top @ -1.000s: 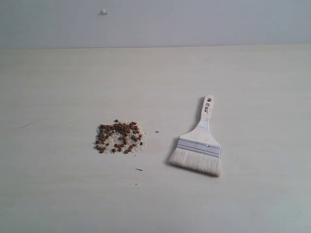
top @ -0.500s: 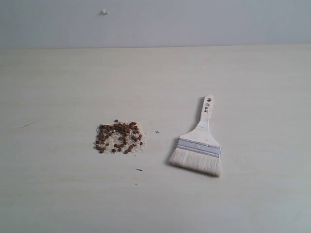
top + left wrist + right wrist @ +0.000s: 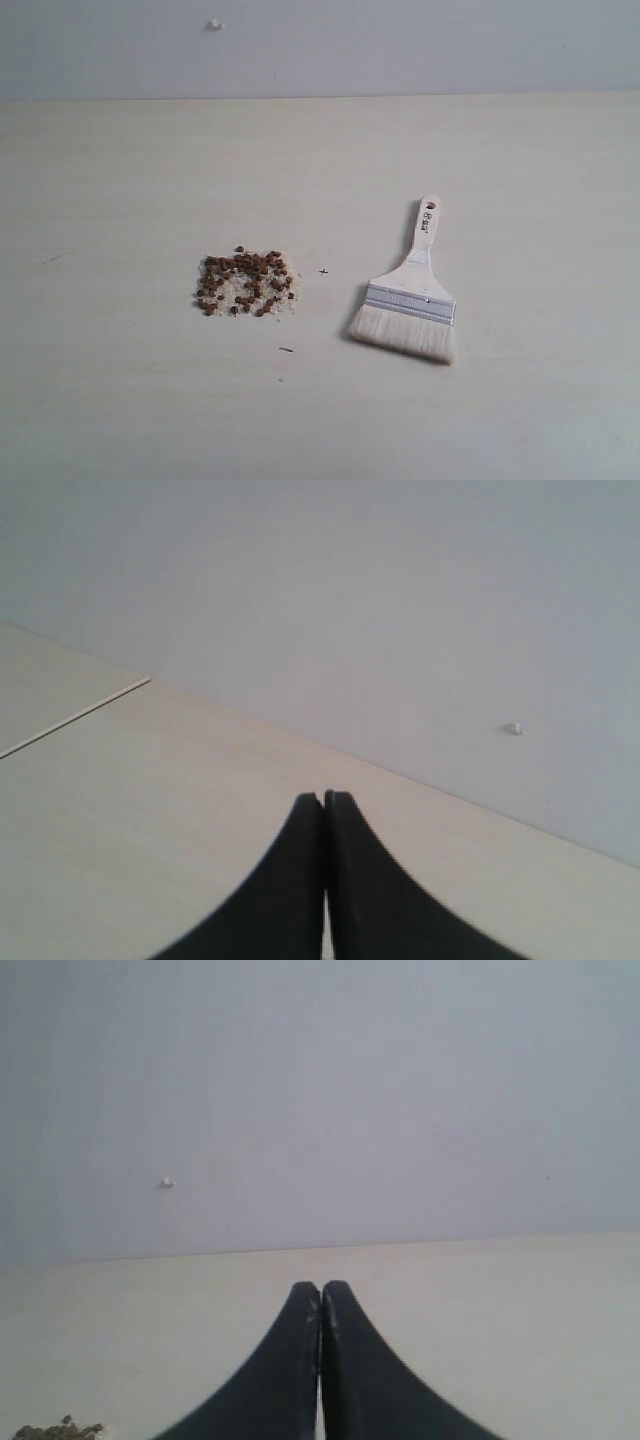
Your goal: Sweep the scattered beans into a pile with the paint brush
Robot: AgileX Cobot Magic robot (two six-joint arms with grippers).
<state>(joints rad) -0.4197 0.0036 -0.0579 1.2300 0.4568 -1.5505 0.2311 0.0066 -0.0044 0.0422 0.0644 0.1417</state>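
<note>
Here the beans [image 3: 247, 283] lie clustered on the pale table [image 3: 520, 170], and the paint brush [image 3: 410, 302] lies flat near them on the right arm's side, untouched. The left gripper [image 3: 323, 800] and right gripper [image 3: 321, 1288] each have their fingers pressed together, holding nothing.

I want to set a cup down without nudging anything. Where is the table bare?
Bare tabletop runs wide between the beans and the back wall, left of the beans, and right of the paint brush. The front strip is free too, bar a dark speck. Tightest is the gap between beans and brush bristles.
</note>
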